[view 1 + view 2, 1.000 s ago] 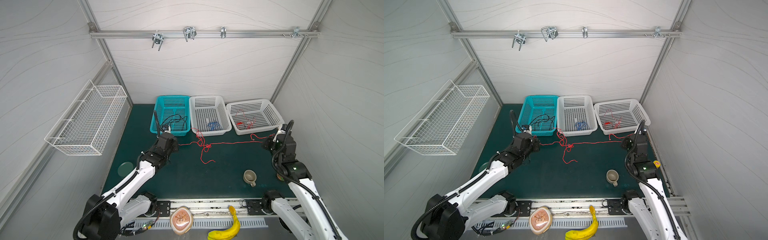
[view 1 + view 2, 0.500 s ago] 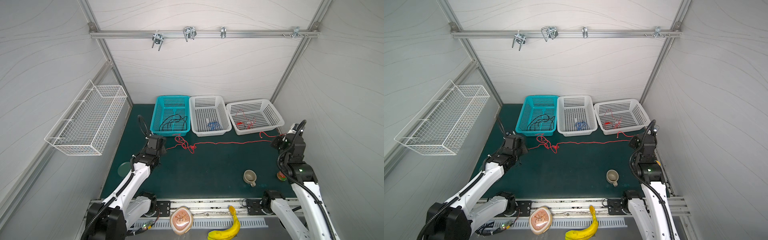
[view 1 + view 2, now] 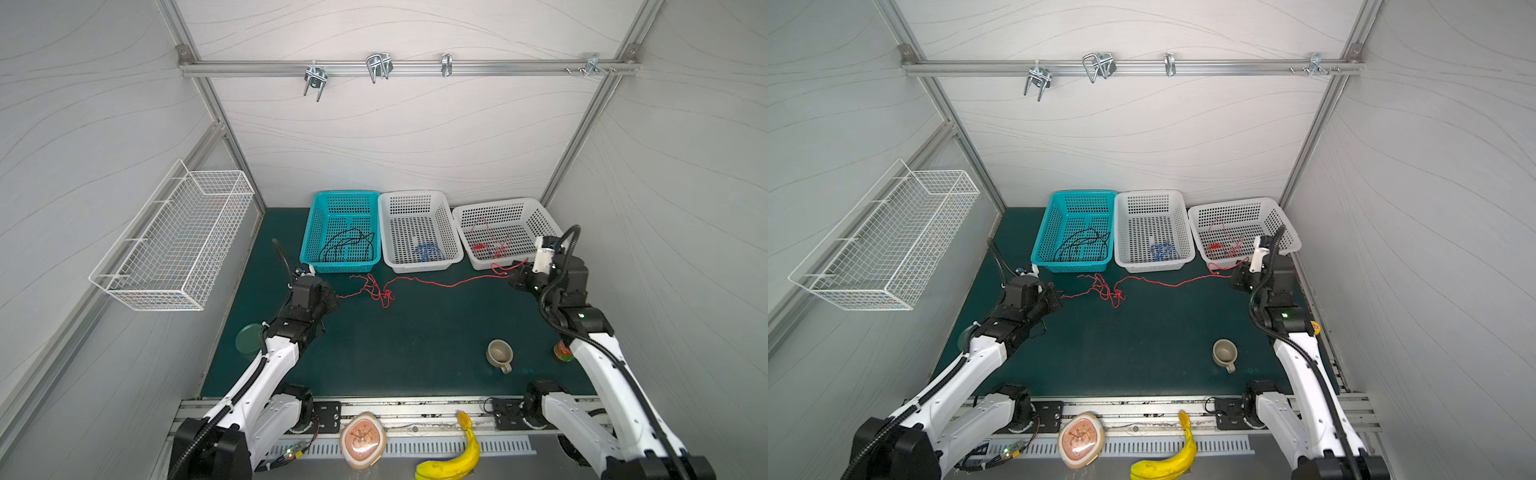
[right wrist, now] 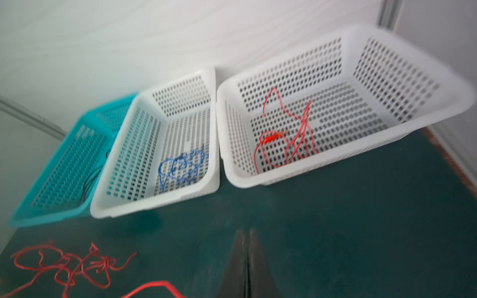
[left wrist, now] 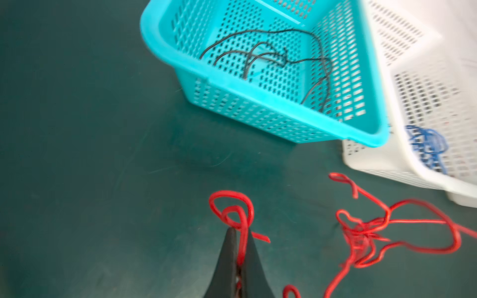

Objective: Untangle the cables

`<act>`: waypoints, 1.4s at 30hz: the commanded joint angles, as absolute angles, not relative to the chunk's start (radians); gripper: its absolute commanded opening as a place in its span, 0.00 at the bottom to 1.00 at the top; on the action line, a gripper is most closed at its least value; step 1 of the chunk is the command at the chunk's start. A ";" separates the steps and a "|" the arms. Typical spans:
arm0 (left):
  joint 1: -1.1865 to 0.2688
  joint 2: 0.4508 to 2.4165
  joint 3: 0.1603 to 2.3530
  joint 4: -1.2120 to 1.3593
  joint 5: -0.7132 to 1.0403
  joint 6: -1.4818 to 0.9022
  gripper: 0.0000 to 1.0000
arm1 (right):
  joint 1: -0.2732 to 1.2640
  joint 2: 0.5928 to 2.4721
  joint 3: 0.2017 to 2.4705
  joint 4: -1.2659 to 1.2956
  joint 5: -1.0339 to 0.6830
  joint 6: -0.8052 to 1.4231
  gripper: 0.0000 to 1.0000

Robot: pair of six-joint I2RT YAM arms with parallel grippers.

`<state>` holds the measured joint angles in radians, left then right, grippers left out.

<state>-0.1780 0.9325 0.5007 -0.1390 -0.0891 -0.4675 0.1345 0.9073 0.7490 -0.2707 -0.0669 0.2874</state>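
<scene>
Left gripper (image 5: 240, 232) closed tight on the red cable (image 3: 436, 283) near one end; its knot (image 3: 380, 291) lies on the mat (image 3: 415, 340) near the teal basket (image 3: 345, 193). Right gripper (image 4: 247, 231) closed by the cable's other end; hold on it not discernible, cable slack between.

A thin red cable (image 3: 440, 284) lay slack across the green surface (image 3: 415, 353), bunched into a loose knot (image 3: 384, 291) before the teal basket (image 3: 345, 193); one looped end sat pinched in the left end effector (image 5: 240, 231); black cables (image 3: 349, 247) sprawled inside the teal basket; blue cables (image 3: 428, 251) lay bunched in the middle white basket (image 3: 411, 193); more red cables (image 3: 490, 245) lay in the right white basket (image 3: 498, 203).
</scene>
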 commanded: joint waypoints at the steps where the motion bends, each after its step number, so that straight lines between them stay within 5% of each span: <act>1: -0.173 0.903 0.514 -0.022 -0.011 -0.450 0.00 | 0.202 1.006 0.794 -0.349 -0.091 0.274 0.00; 4: -0.173 0.891 0.509 0.007 0.023 -0.444 0.00 | 0.238 1.107 0.827 -0.401 -0.088 0.268 0.05; 7: -0.174 0.892 0.513 0.017 0.046 -0.436 0.00 | 0.263 1.175 0.847 -0.426 -0.090 0.266 0.25; 16: -0.174 0.919 0.520 0.038 0.089 -0.421 0.00 | 0.333 1.192 0.883 -0.371 -0.278 0.181 0.66; 30: -0.187 0.973 0.531 0.037 0.022 -0.485 0.00 | 0.676 1.453 0.924 -0.105 -0.442 0.195 0.68; 42: -0.199 0.979 0.526 0.001 -0.040 -0.495 0.00 | 0.889 1.698 1.023 0.041 -0.273 0.308 0.65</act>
<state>-0.1925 0.9783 0.5007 -0.0109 -0.0143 -0.4759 0.8547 1.6577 0.9745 -0.0109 -0.3359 0.2817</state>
